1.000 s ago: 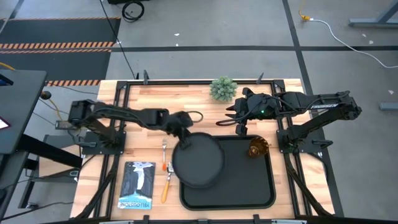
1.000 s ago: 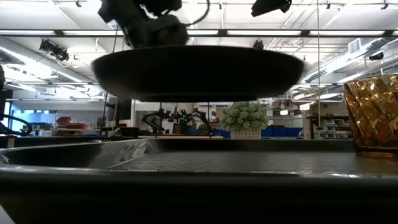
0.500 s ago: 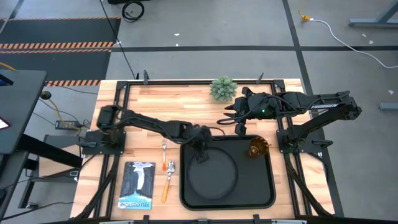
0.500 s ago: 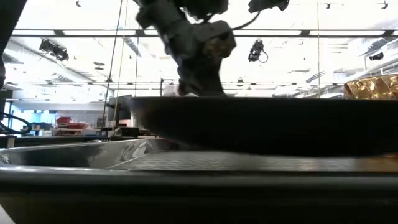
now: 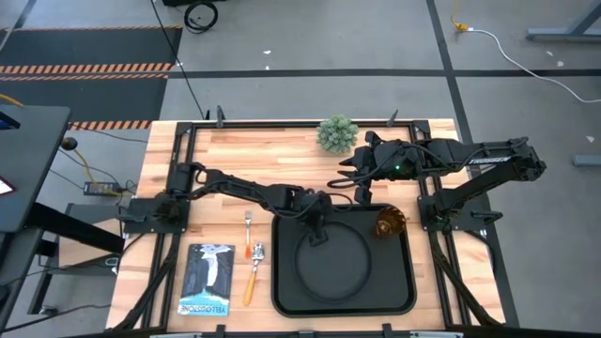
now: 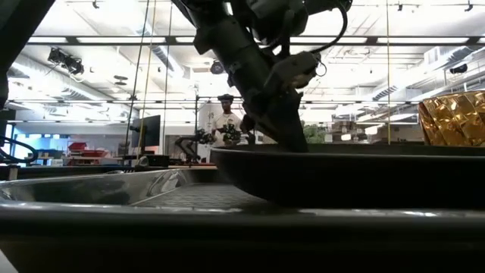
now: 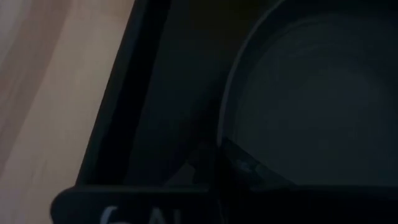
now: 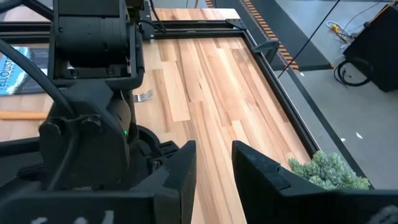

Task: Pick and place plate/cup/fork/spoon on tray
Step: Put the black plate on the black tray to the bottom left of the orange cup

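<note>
Left gripper (image 5: 316, 228) clamped on plate (image 5: 340, 270) rim inside tray (image 5: 285, 291). Cup (image 5: 389, 224) beyond, fork (image 5: 247, 228) and spoon (image 5: 253, 272) behind on desk (image 5: 272, 155). Right gripper (image 5: 352, 175) parted, clear above desk.

The big flat rectangular tray (image 5: 399, 282) is black. The round flat plate (image 5: 341, 269) is black too. The small see-through cup (image 5: 389, 224) is shiny amber-orange. The striped wooden surface (image 5: 272, 155) is light brown. The small leafy plant (image 5: 337, 133) is pale green.
</note>
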Controlling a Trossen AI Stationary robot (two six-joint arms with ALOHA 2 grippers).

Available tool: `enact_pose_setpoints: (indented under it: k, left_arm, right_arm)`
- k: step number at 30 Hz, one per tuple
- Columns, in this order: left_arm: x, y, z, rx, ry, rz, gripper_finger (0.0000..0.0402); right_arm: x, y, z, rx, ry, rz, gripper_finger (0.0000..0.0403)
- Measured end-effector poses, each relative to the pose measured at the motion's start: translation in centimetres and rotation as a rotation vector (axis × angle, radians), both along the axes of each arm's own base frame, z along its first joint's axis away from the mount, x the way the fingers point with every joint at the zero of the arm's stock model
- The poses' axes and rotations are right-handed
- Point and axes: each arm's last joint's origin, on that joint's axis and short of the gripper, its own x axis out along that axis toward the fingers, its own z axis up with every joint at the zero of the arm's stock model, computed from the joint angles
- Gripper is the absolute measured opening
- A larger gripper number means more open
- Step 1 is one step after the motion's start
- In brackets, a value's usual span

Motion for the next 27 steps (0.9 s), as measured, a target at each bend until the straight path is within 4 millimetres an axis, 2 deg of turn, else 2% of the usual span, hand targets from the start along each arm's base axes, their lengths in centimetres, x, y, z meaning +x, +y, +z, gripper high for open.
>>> enact_pose_setpoints:
  k: [10, 16, 21, 23, 27]
  left_arm:
    - [0.4, -0.1, 0.4, -0.008, -0.055, 0.009, 0.0022]
    - [1.1, -0.2, 0.2, -0.020, -0.123, 0.020, 0.0054]
    - [1.1, -0.1, 0.0, 0.015, -0.110, -0.019, 0.0084]
    - [0.7, -0.1, 0.4, 0.047, -0.088, -0.055, 0.0095]
    - [-0.2, 0.0, 2.9, 0.103, -0.101, -0.120, 0.0105]
  right_arm:
    - [0.0, 0.0, 0.0, -0.003, -0.005, 0.002, 0.0110]
    - [0.0, 0.0, 0.0, -0.005, -0.004, 0.003, 0.0110]
    - [0.0, 0.0, 0.0, -0.003, -0.005, 0.003, 0.0110]
    - [0.0, 0.0, 0.0, 0.000, -0.006, 0.001, 0.0110]
    - [0.0, 0.0, 0.1, 0.003, -0.007, 0.000, 0.0110]
